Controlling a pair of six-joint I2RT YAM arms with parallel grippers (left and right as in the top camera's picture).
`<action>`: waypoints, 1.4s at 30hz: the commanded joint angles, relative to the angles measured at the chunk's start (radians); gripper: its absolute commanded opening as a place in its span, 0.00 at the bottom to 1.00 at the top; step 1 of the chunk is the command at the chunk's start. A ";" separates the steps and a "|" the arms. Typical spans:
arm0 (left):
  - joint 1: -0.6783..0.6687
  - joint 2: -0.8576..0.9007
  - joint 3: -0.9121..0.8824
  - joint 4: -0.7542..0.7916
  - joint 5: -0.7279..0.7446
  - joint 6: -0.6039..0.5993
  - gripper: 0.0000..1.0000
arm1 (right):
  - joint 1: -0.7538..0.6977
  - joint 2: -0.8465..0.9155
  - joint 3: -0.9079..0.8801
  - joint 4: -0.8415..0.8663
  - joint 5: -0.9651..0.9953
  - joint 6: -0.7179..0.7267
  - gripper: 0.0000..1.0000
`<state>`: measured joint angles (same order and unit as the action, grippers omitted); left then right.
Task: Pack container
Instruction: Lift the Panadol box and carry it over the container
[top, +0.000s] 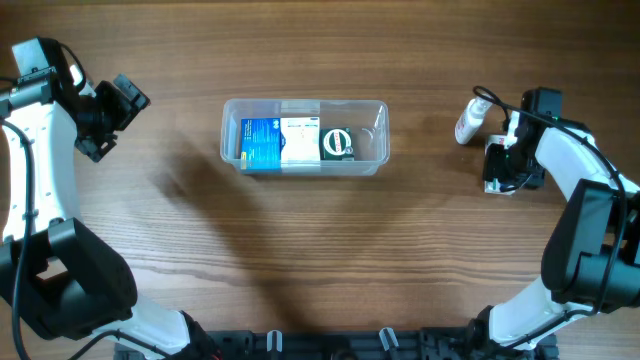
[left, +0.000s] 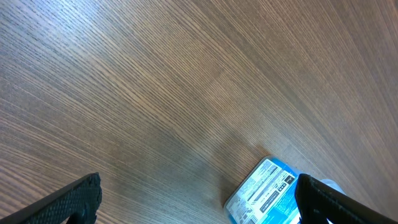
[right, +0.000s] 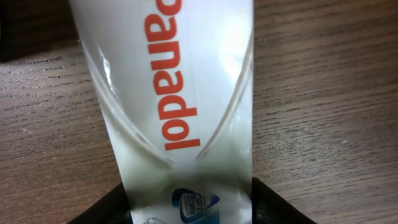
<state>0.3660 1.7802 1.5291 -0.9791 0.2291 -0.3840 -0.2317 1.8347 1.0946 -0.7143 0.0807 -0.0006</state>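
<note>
Clear plastic rectangular container (top: 372, 150), upper centre of the counter (top: 300, 260), holds three items (top: 262, 143); left gripper (top: 118, 118) jaws wide apart — empty; right gripper (top: 500, 165) jaws flank a white Panadol box (right: 180, 93), whether clamped I cannot tell — not yet packed.

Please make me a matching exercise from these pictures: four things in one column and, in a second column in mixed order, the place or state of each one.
Things:
1. blue box
2. small bottle
3. Panadol box
4. left claw

Places or states:
A. between the fingers of the right claw
B. wide open above the wooden table
C. inside the container
D. on the table, past the right end of the container

Pairs: 1-C, 2-D, 3-A, 4-B
</note>
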 joint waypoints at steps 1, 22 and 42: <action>0.003 -0.015 0.016 0.003 -0.006 -0.014 1.00 | -0.004 0.020 -0.008 -0.008 -0.043 0.030 0.53; 0.003 -0.015 0.016 0.003 -0.006 -0.014 1.00 | 0.027 -0.268 0.057 -0.147 -0.084 0.045 0.44; 0.003 -0.015 0.016 0.003 -0.006 -0.014 1.00 | 0.582 -0.499 0.113 -0.008 -0.105 0.013 0.43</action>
<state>0.3660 1.7802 1.5291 -0.9791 0.2295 -0.3840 0.2253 1.3460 1.1797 -0.7864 -0.0448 0.0292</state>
